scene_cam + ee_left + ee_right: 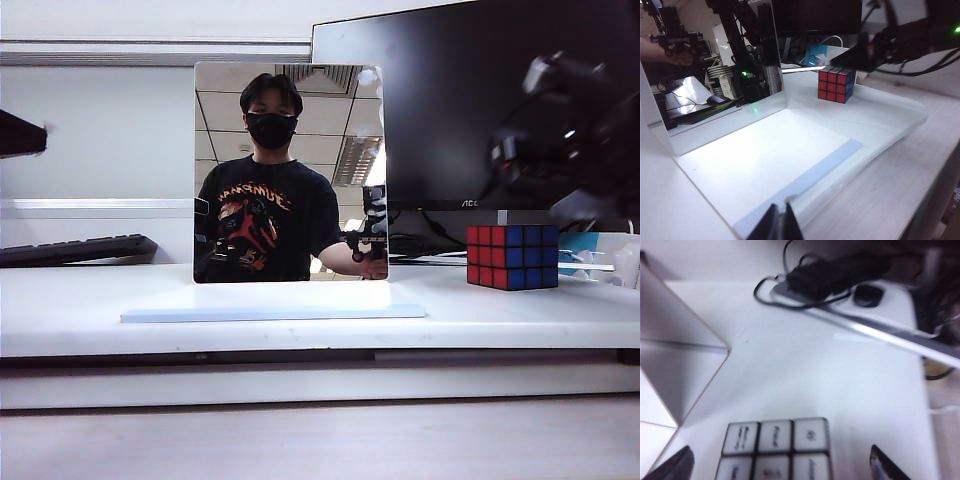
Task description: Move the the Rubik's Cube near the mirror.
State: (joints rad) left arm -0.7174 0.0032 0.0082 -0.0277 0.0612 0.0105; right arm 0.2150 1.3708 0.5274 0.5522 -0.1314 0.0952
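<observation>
The Rubik's Cube [512,257], with red and blue faces showing, sits on the white shelf to the right of the mirror [290,172], which stands upright in the middle and reflects a masked person. My right gripper [780,466] is open. It hovers over the cube's white top face [775,449], one fingertip [671,466] to each side, not touching. In the exterior view that arm is a dark blur [565,140] above the cube. My left gripper [780,222] is shut and empty over the shelf's front edge, far from the Rubik's Cube [836,84].
A black monitor [470,100] stands behind the cube and a keyboard [75,248] lies at the left rear. A pale blue strip [270,313] runs along the shelf's front edge. Cables and a mouse [867,295] lie beyond the cube.
</observation>
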